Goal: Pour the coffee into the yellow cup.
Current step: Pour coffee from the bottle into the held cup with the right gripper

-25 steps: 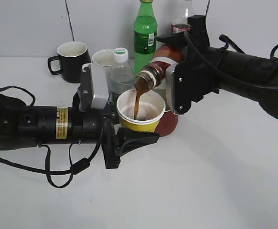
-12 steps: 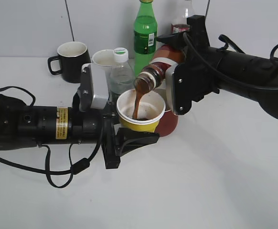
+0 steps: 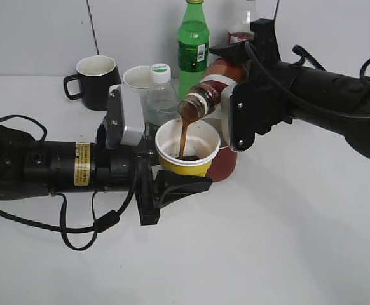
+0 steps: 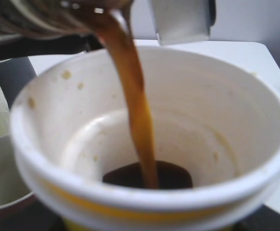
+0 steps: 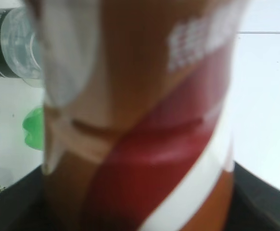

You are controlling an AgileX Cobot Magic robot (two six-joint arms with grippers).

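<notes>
Thinner now, coffee (image 3: pixel 205 95) streams from right gripper (image 3: pixel 239 95) into left-gripped (image 3: pixel 166 175) yellow cup (image 3: pixel 186 166).

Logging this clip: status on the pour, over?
Left gripper shut on yellow cup. Right gripper shut on tilted coffee bottle. Coffee stream landing inside cup, no spill seen. Red mug behind cup.

Left pincer (image 3: pixel 172 181) clamped, arm level; right pincer (image 3: pixel 232 95) clamped, wrist tilted.
</notes>
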